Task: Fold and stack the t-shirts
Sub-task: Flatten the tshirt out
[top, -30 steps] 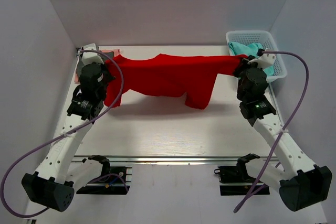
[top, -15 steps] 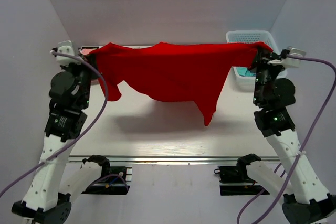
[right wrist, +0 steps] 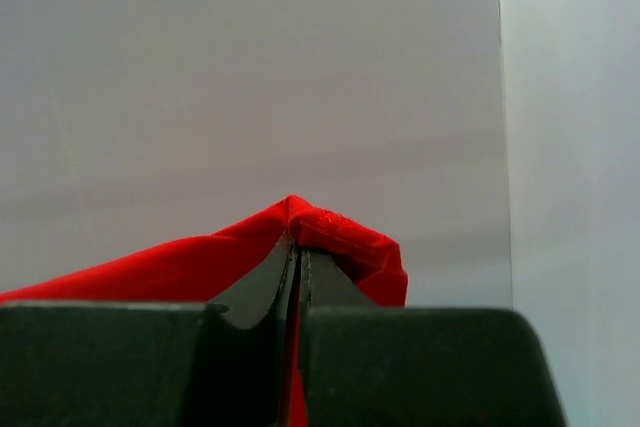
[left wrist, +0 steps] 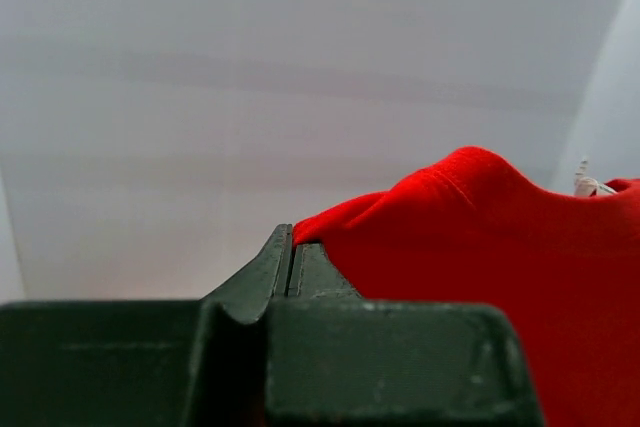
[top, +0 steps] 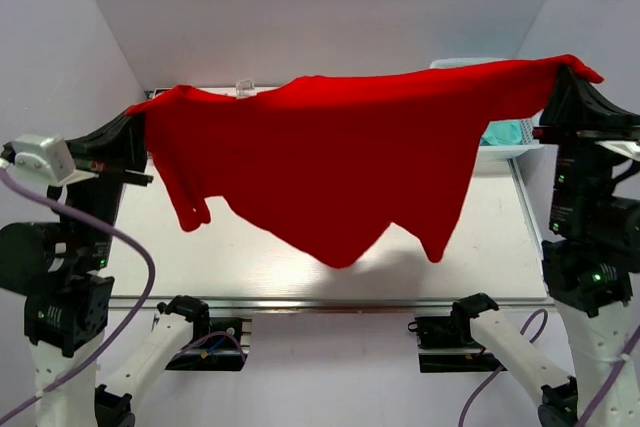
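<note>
A bright red t-shirt (top: 330, 157) hangs spread out in the air between both arms, high above the table (top: 500, 247). My left gripper (top: 140, 119) is shut on its left corner, and in the left wrist view the red cloth (left wrist: 480, 237) is pinched between the jaws at the tips of the left gripper (left wrist: 291, 237). My right gripper (top: 565, 72) is shut on the right corner; red fabric (right wrist: 330, 232) bulges over the tips of the right gripper (right wrist: 299, 239). The shirt's lower edge and a sleeve dangle free, clear of the table.
A white lattice basket (top: 505, 142) with teal cloth (top: 503, 132) inside stands at the back right, mostly hidden behind the shirt. White walls close in the table on the left, back and right. Both arm bases sit at the near edge.
Both arms have risen and swung outward toward the camera, lifting the red t-shirt off the table. It now hangs stretched and higher, with its hem off the surface.
</note>
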